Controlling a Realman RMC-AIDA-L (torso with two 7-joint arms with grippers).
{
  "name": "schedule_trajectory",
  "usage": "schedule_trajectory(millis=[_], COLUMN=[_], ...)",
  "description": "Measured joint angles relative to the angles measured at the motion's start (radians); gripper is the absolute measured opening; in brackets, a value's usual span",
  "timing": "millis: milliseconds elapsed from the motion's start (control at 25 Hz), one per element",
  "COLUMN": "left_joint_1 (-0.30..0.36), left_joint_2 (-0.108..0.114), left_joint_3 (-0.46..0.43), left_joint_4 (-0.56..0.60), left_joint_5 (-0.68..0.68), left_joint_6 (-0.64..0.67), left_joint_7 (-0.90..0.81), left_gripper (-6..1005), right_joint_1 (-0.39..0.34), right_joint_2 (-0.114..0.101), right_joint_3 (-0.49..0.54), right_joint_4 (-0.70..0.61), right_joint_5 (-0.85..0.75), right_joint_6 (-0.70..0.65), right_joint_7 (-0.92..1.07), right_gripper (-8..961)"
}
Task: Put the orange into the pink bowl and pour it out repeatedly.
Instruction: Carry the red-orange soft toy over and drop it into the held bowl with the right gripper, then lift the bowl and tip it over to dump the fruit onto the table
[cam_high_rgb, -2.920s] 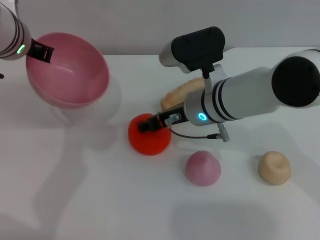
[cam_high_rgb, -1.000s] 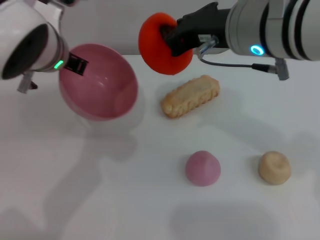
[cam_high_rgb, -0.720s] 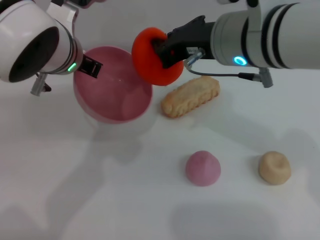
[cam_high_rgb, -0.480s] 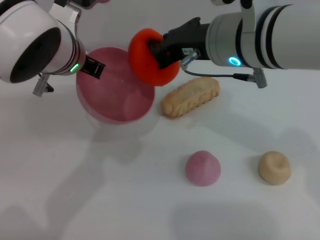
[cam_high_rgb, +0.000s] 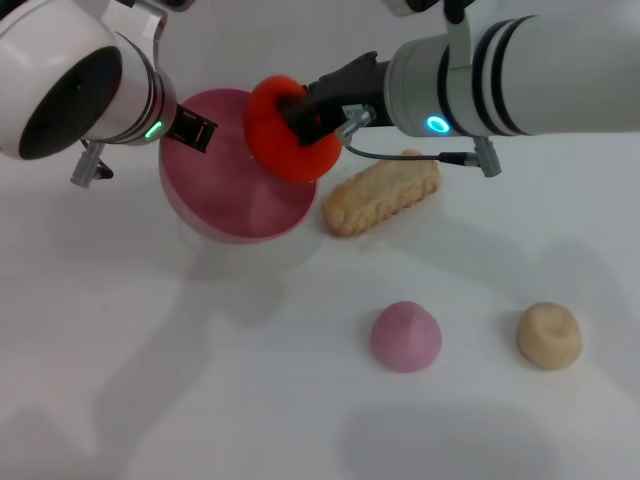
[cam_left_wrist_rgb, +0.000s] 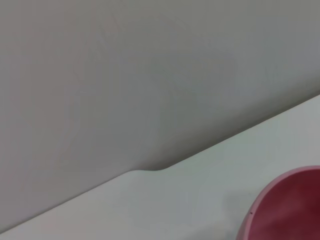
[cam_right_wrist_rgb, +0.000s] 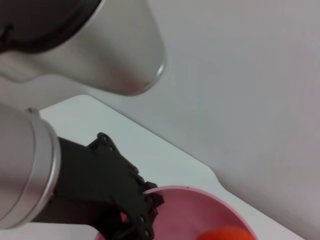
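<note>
- the right end effector (cam_high_rgb: 300, 115) reaches in from the right, its dark fingers clamped on the orange (cam_high_rgb: 283, 130), which hangs in the air over the right-hand part of the pink bowl (cam_high_rgb: 230, 195).
- the left end effector (cam_high_rgb: 196, 131) grips the far left rim of that bowl, closed on the edge, and holds it tipped a little with its mouth turned up and toward the orange; the right wrist view shows its black fingers (cam_right_wrist_rgb: 131, 200) pinching the rim.
- to do this step well, i'd say the orange should be brought a touch further over the middle of the bowl before the fingers part; right now it sits close to the far-right rim and could bounce off or roll out.
- the bowl should be held steady, and levelled if anything, while the fruit drops, so a soft lumpy toy settles inside rather than tipping straight over the low side.
- on the white surface (cam_high_rgb: 200, 380) lie a biscuit-like bar (cam_high_rgb: 381, 192) just beside the bowl, a pink dome (cam_high_rgb: 406, 336) and a beige lump (cam_high_rgb: 549, 335), all apart from the action.
</note>
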Motion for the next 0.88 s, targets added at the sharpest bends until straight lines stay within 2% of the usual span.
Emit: schedule_trajectory(millis=[120, 360, 480, 560, 680, 880], left_joint_1=[-0.001, -0.003, 0.001, 0.009, 0.016, 0.026], left_joint_2=[0.001, 0.001, 0.003, 0.004, 0.005, 0.002], left_joint_3=[-0.001, -0.001, 0.005, 0.017, 0.042, 0.150], left_joint_4=[0.000, 0.000, 0.002, 0.024, 0.050, 0.064], left_joint_5=[-0.002, -0.003, 0.001, 0.012, 0.039, 0.204], left_joint_6=[0.003, 0.007, 0.020, 0.032, 0.038, 0.055], left_joint_7=[0.003, 0.005, 0.012, 0.035, 0.052, 0.069], left_gripper=[47, 47, 47, 47, 47, 46], right_joint_1=[0.001, -0.011, -0.043, -0.091, -0.181, -0.315], right_joint_2=[0.000, 0.002, 0.004, 0.005, 0.005, 0.010], right_joint_3=[-0.008, -0.003, 0.037, 0.112, 0.303, 0.541], right_joint_4=[0.000, -0.021, -0.065, -0.120, -0.195, -0.209], right_joint_5=[-0.001, -0.007, -0.039, -0.103, -0.163, -0.062], right_joint_6=[-0.001, -0.005, -0.008, 0.008, 0.073, 0.098], right_joint_7=[0.000, -0.001, 0.019, 0.054, 0.083, -0.006], right_gripper=[56, 244, 389, 485, 525, 592])
